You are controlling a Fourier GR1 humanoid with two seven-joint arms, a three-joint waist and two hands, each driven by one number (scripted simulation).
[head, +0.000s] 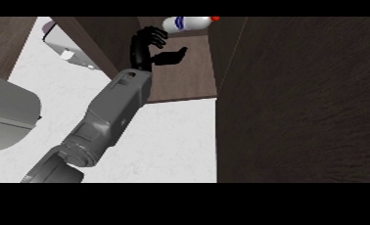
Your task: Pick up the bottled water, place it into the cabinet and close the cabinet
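Grey forearm enters at 7 o'clock and runs up to 12 over the white counter. Left hand reaches into the cabinet, fingers relaxed and spread, thumb out toward 3 o'clock, holding nothing. Bottled water lies on its side at the back of the shelf, just past the fingertips, red cap toward 3 o'clock. Open cabinet door fills the right. Right hand not seen. Risk: the withdrawing fingers could nudge the lying bottle and roll it forward, blocking the door's closing.
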